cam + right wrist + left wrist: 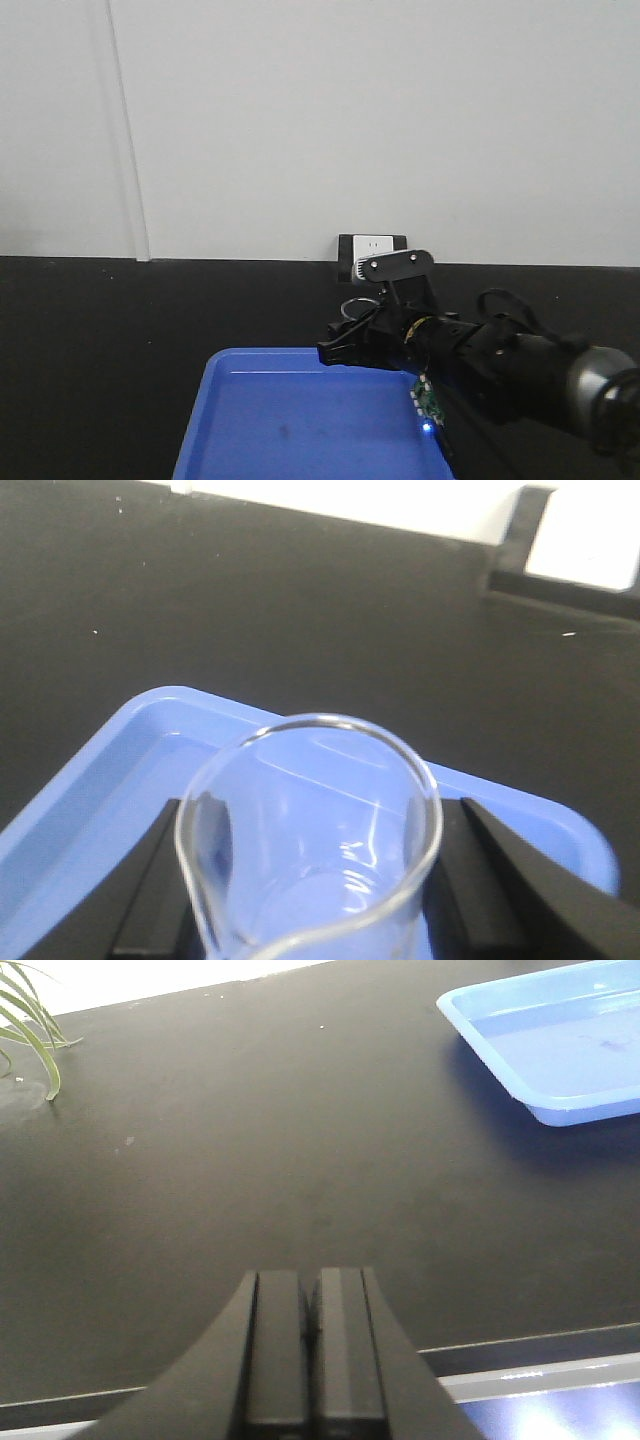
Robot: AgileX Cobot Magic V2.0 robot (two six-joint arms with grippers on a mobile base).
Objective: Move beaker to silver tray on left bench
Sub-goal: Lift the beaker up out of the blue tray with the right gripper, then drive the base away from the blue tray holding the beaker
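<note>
Two black fingers (150, 900) of the right gripper (318, 910) flank the beaker (310, 820) in the right wrist view, one pressed to each side of the clear glass, so the gripper is clamped on it. The beaker stands upright between them, its round open rim facing the camera and filling the lower middle of the picture. Beneath and around it lies the blue tray (90, 780), whose far rim runs just beyond the glass. Whether the beaker's base rests on the tray floor or hangs above it cannot be told. Past the tray stretches the black bench (250, 600), and a dark wall socket (520, 540) sits at the top right corner.

From the exterior front-facing view, the right arm reaches in from the lower right, and its gripper is over the far edge of the blue tray. A faint curve of clear glass shows just above the gripper's tip, below the socket on the white wall (350, 120). The tray occupies the lower middle of the bench.

In the left wrist view, the left gripper (310, 1360) points out over bare black bench, its two fingers pressed flat together with nothing between them. The blue tray lies well apart at the upper right, and green plant leaves (25, 1020) show at the upper left.
</note>
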